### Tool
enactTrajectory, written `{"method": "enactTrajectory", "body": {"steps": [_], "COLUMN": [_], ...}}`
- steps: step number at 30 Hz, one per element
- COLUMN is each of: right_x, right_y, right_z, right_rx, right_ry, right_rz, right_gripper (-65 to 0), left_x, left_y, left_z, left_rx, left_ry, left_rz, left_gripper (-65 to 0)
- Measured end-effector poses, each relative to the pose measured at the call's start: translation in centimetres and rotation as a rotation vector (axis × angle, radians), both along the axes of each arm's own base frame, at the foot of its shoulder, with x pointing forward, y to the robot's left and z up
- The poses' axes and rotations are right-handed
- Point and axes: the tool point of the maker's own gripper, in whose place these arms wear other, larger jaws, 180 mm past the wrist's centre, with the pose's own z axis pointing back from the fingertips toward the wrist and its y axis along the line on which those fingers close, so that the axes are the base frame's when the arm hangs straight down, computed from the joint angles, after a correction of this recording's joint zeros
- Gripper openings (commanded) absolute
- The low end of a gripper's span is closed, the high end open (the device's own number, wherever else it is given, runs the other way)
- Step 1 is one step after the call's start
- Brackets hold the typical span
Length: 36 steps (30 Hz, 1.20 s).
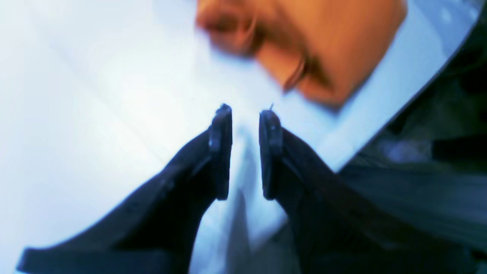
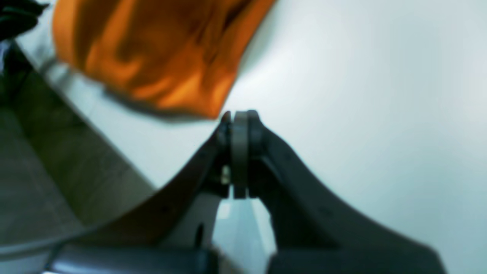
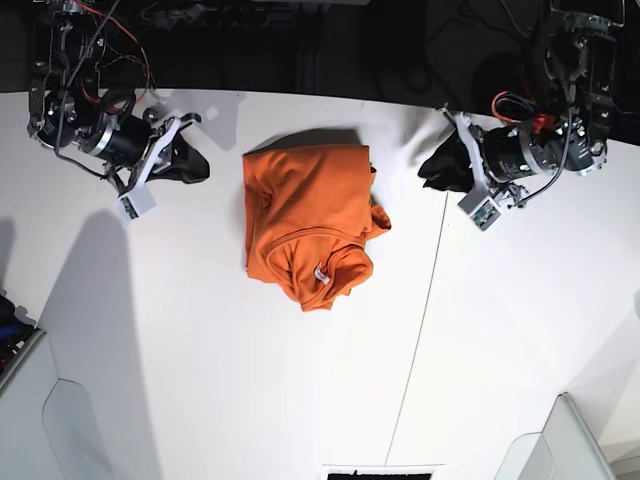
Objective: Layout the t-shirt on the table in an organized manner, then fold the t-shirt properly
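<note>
Your t-shirt (image 3: pixel 305 225) sits bunched mid-table (image 3: pixel 200 380); left gripper (image 1: pixel 245 152) slightly parted, right gripper (image 2: pixel 239 152) pinched closed, both empty, clear of it.

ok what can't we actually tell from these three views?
- Left wrist view: t-shirt motion-blurred and cut off by the top edge.
- Right wrist view: shirt blurred, cropped at the top edge.
- Base view: neck tag too small to read; left gripper and right gripper jaws too dark to judge.
</note>
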Motion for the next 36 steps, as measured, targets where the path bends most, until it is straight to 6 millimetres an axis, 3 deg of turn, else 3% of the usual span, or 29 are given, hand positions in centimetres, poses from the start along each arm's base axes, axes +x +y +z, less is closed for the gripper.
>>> {"method": "enactTrajectory", "body": {"steps": [4, 9, 13, 16, 20, 25, 29, 32, 36], "right_x": [-3.6, -8.5, -12.1, -16.0, -21.3, -26.5, -28.4, -28.7, -27.5], "right_y": [-0.6, -1.7, -1.8, -1.4, -0.4, -1.1, -3.6, -4.2, -3.1], "right_z": [-1.4, -2.9, -3.8, -5.4, -8.3, -13.1, -16.5, -18.5, -19.7], "right_rx": [-0.009, -0.045, -0.058, -0.129, -0.236, -0.320, -0.394, -0.434, -0.422], "right_ry": [0.078, 0.184, 0.257, 0.337, 0.411, 0.556, 0.696, 0.763, 0.782], "right_rz": [0.019, 0.049, 0.104, 0.214, 0.398, 0.519, 0.527, 0.509, 0.481], "right_gripper": [-65.0, -65.0, -65.0, -65.0, -65.0, -65.0, -65.0, -65.0, -65.0], "left_x": [-3.8, -10.7, -14.2, -16.6, -19.2, -24.5, -26.0, -27.2, -26.4], "left_y": [1.4, 2.4, 3.0, 3.9, 5.1, 5.1, 6.2, 7.0, 4.5], "left_z": [0.2, -2.5, -3.8, -5.2, -9.2, -16.8, -22.4, -25.1, -26.8], "left_rx": [-0.025, 0.018, 0.065, 0.126, 0.175, 0.213, 0.281, 0.345, 0.321], "left_ry": [0.059, 0.238, 0.286, 0.304, 0.344, 0.519, 0.592, 0.682, 0.725], "left_rz": [0.050, 0.068, 0.072, 0.069, 0.068, -0.004, 0.094, 0.107, 0.097], "left_gripper": [-51.5, -51.5, -51.5, -51.5, -51.5, -51.5, -51.5, -51.5, -51.5]}}
